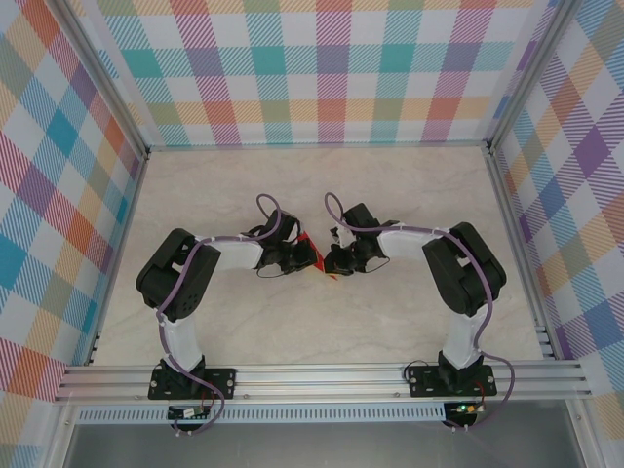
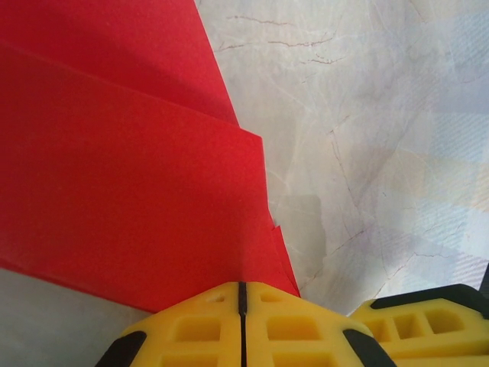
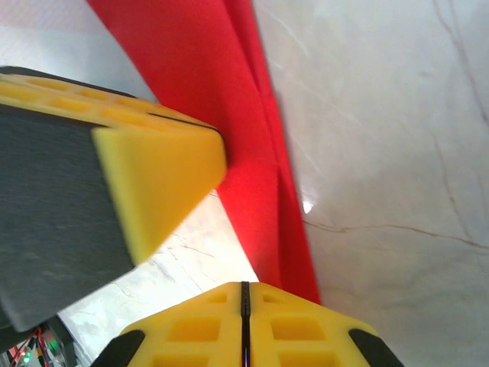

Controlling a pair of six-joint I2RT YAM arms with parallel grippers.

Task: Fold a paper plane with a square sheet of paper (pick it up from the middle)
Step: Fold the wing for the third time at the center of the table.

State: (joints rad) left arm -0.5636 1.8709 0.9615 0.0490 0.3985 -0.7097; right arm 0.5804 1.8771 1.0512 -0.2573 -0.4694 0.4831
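The left gripper (image 2: 241,289) has its yellow fingertips pressed together, and so does the right gripper (image 3: 244,290). The two sets of tips sit just beside each other over the middle of the table (image 1: 244,331). The red paper (image 2: 114,153) is creased into overlapping layers and fans out between them, with its lower corner meeting both sets of tips. The pictures do not show whether either pair actually nips the sheet.

The biggest risk is probably the grippers knocking into one another, since they are so close that any turn of a wrist could bump the other. The next risk is a tear: if both do hold the thin sheet, pulling apart or twisting unevenly would likely rip it at the corner. A smaller risk is the paper slipping loose and the layers sliding out of line, which would spoil the fold.

The checked walls (image 1: 312,68) stand well apart and seem no hindrance. The left arm (image 1: 180,283) and right arm (image 1: 463,268) bend inward toward each other. The purple cables (image 1: 265,201) loop near the wrists, close enough perhaps to snag. From the right wrist, a left finger covers part of the sheet, so each gripper is the other's main obstacle.
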